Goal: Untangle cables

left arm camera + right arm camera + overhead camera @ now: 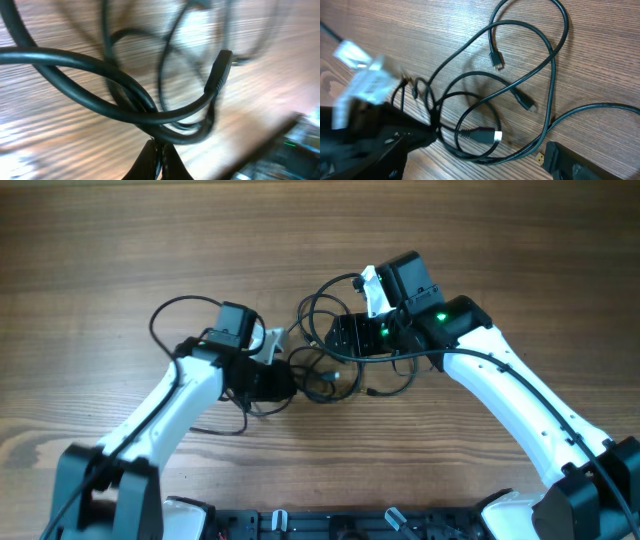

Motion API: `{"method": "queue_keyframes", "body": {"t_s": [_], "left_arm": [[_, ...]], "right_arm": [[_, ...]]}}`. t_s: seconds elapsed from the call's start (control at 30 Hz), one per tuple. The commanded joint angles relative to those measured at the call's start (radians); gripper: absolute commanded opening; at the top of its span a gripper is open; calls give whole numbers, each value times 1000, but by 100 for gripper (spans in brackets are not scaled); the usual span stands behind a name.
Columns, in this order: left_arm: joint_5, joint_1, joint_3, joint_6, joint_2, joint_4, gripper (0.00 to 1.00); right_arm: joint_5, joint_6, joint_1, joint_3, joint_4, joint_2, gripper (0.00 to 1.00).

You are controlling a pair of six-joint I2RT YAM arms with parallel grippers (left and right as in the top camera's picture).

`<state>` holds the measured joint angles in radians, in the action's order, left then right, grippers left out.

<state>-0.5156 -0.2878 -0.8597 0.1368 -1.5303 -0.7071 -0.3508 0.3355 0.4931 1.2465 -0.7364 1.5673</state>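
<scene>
Pinching the black cables at the lower middle of its wrist view, the left claw is closed narrow on them. The tangle lies on the wooden table, at the centre of the overhead frame. Just beside it hovers the right claw; it stands wide open.

No readable txt, brand, nr or sign in any view. White piece at 9 o'clock, right wrist view: too blurred, no print legible. The cables show no legible markings.
</scene>
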Motion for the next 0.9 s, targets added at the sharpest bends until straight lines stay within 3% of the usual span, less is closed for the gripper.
{"method": "queue_keyframes", "body": {"t_s": [0.0, 0.13, 0.3, 0.53, 0.87], "left_arm": [[-252, 38, -18, 6, 99, -1, 4], [-371, 72, -18, 8, 137, 4, 4], [-373, 97, -18, 64, 138, 101, 4], [-344, 97, -18, 248, 138, 264, 4], [-357, 107, -18, 208, 138, 151, 4]], "right_arm": [[-30, -5, 2, 8, 2, 13, 90], [-43, -21, 2, 8, 2, 13, 90], [-48, -21, 2, 8, 3, 13, 90], [-69, -22, 2, 8, -2, 13, 90], [-77, -206, 90, 8, -8, 13, 90]]}}
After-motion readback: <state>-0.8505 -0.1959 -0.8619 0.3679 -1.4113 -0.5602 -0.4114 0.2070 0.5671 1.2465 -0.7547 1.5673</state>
